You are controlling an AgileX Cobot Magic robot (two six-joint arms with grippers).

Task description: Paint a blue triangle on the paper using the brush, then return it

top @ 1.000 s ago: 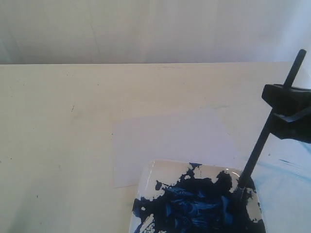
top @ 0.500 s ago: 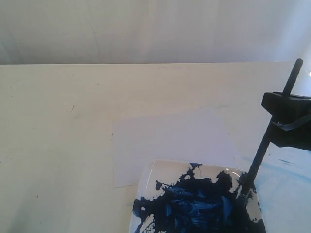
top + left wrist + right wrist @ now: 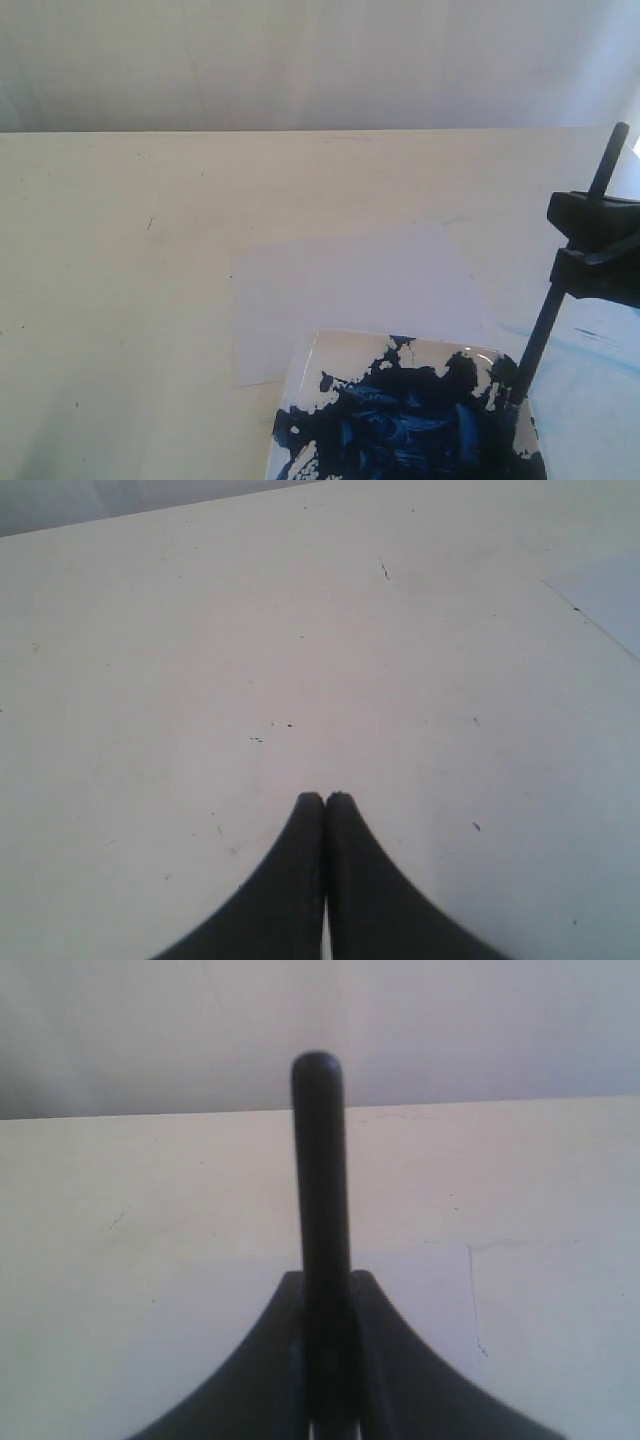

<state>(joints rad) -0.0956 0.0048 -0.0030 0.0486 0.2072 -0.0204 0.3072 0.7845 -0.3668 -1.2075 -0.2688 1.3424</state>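
Observation:
My right gripper (image 3: 598, 245) is shut on the brush (image 3: 540, 335), which has a thin black handle and stands nearly upright. Its tip rests in the dark-blue paint at the right rim of the white square dish (image 3: 330, 355). In the right wrist view the handle of the brush (image 3: 320, 1180) rises between the closed fingers of the right gripper (image 3: 327, 1278). The paper (image 3: 350, 290) lies flat just behind the dish, and its visible surface is blank. No blue triangle is in view. My left gripper (image 3: 325, 798) is shut and empty above bare table, with a corner of the paper (image 3: 615, 590) nearby.
Pale light-blue smears (image 3: 590, 340) mark the table to the right of the dish. The table's far edge (image 3: 300, 131) meets a pale wall. The dish sits at the near edge of the exterior view.
My right gripper has shifted slightly right and down with the brush. The brush tip has slid toward the dish's right rim, and the handle stands a little more upright.

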